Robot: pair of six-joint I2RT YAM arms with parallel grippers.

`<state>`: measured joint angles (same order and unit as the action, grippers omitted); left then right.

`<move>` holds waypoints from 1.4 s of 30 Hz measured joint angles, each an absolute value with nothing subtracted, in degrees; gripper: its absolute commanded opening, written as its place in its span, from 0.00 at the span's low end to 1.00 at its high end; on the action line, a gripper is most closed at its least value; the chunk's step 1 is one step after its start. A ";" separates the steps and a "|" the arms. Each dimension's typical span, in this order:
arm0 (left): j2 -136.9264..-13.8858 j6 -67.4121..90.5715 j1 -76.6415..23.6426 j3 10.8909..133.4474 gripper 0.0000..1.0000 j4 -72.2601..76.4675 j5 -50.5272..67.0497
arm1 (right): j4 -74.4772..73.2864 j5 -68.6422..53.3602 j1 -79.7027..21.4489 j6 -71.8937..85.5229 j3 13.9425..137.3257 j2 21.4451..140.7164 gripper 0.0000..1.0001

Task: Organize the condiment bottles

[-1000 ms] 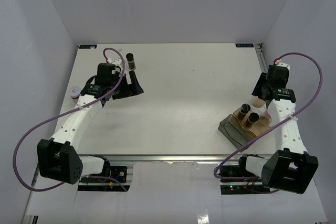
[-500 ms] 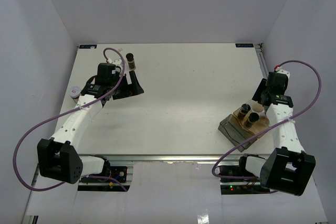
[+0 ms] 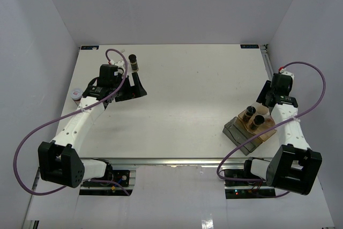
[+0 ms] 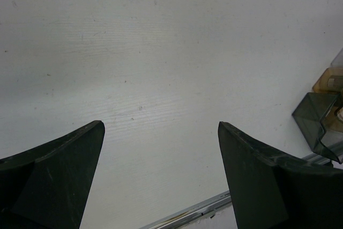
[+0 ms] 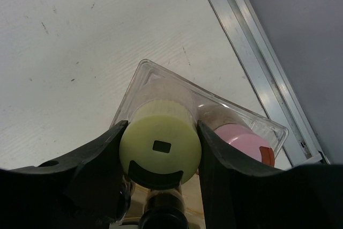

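- Setting the yellow jar (image 5: 161,144) into the tray (image 3: 236,132) at the near right corner of the table (image 3: 187,89) looks like the step in hand.
- Right gripper (image 5: 161,132) hugs the jar's lid, one finger against each side and the jaws spread only as wide as the lid. The jar sits in a clear-walled compartment.
- Next move, as I judge it: part the jaws and rise straight up, so the jar is not dragged out or tipped.
- Pink jar (image 5: 241,142) stands just beside the yellow one, close to the right finger; an outward swing could knock it. Two dark jars (image 3: 254,116) share the tray on the side nearer the table's middle.
- Left gripper (image 4: 161,132) is wide open and holds nothing, with only bare table between its fingers, near the far left corner.
- Lone dark jar (image 3: 133,63) lies just beyond it toward the far edge, probably next to fetch.
- Stray pink jar (image 3: 76,95) sits at the left edge, beside the left arm, which may hamper reaching it.
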<state>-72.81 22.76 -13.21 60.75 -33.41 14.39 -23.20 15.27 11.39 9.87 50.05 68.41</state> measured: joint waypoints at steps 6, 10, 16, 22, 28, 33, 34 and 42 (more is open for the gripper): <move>-73.05 22.74 -13.21 60.75 0.98 -33.41 14.41 | -22.20 15.27 11.43 9.89 50.00 69.52 0.63; -73.18 22.74 -13.21 60.77 0.98 -33.42 14.41 | -22.06 15.27 11.49 9.94 49.98 70.67 0.67; -73.43 22.74 -13.21 60.77 0.98 -33.41 14.39 | -21.96 15.29 11.51 10.04 49.98 71.42 0.69; -74.54 22.88 -13.21 61.29 0.98 -33.41 13.99 | -22.57 14.83 11.52 10.07 50.35 71.42 0.72; -82.32 23.47 -13.19 72.74 0.98 -34.59 9.87 | -25.78 11.23 11.51 10.23 55.05 70.53 0.82; -91.56 23.54 -12.61 86.92 0.97 -33.79 5.14 | -27.03 7.04 10.05 10.75 59.49 67.49 0.82; -93.50 23.37 -12.44 89.49 0.96 -33.60 4.01 | -27.02 6.45 8.87 10.79 60.29 66.86 0.82; -105.12 20.31 -10.93 97.01 0.91 -31.80 -2.76 | -27.51 2.87 -4.38 9.05 68.73 66.18 0.84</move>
